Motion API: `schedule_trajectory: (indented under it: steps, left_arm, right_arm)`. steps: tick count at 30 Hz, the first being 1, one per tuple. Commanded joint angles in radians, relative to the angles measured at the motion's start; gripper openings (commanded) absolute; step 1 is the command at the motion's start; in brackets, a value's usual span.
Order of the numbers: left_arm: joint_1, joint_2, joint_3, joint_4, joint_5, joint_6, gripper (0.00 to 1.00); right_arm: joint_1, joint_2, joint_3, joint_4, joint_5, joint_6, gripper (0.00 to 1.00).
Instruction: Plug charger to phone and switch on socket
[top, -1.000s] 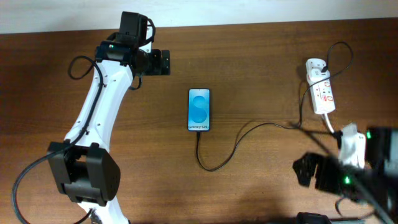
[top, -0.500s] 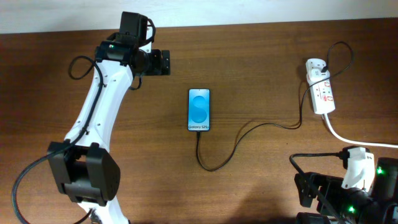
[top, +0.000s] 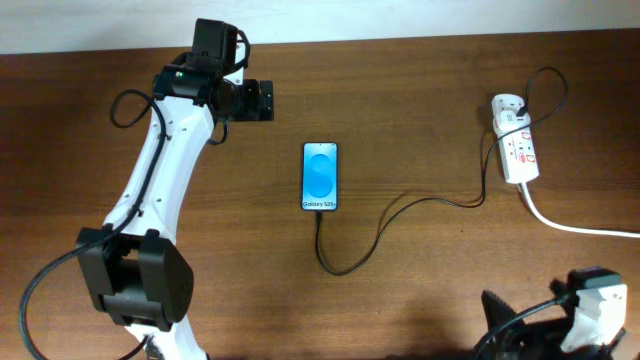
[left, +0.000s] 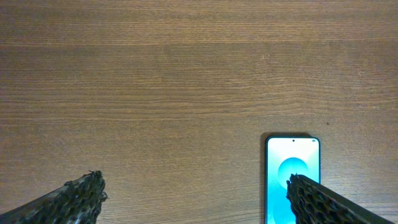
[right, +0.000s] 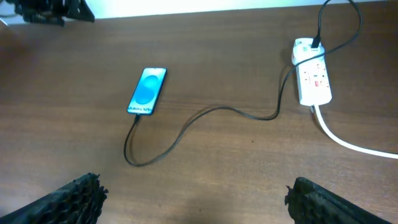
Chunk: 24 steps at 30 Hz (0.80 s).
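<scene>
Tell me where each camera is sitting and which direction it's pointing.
Overhead: fixed above the table, looking straight down on the phone, charger and socket; the left arm and part of the right arm show.
Left wrist: on the left arm, facing down at the table, part of the phone at lower right; the open left tool frames the bottom.
Right wrist: high at the near right, looking obliquely across at phone, charger and socket; the open right tool frames the bottom.
Shared: all three views show the phone.

You're working at what looks like a robotics lab bench: a wood-grain table (top: 420, 90) with a white robot arm (top: 165, 170) standing on it.
</scene>
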Motion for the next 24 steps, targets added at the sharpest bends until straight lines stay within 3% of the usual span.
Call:
schedule_trajectory:
  steps: [1, 6, 9, 16, 20, 24]
  left_arm:
    - [-0.003, 0.008, -0.003, 0.0, -0.008, 0.008, 0.99]
    - [-0.003, 0.008, -0.003, -0.001, -0.008, 0.009, 0.99]
    - [-0.003, 0.008, -0.003, -0.001, -0.007, 0.008, 0.99]
    - [-0.003, 0.008, -0.003, 0.0, -0.008, 0.008, 0.99]
    - [-0.003, 0.008, -0.003, -0.001, -0.008, 0.008, 0.99]
    - [-0.003, 0.008, -0.003, 0.0, -0.008, 0.008, 0.99]
  right_arm:
    - [0.015, -0.112, -0.196, 0.152, 0.019, -0.051, 0.98]
    - [0.015, -0.398, -0.716, 0.617, -0.002, -0.189, 0.98]
    - [0.015, -0.454, -0.949, 0.911, -0.034, -0.189, 0.98]
    - [0.015, -0.454, -1.153, 1.275, 0.013, -0.243, 0.99]
    - [0.013, -0.455, -1.298, 1.497, 0.05, -0.15, 0.98]
    - [0.013, -0.455, -1.314, 1.503, 0.106, -0.098, 0.98]
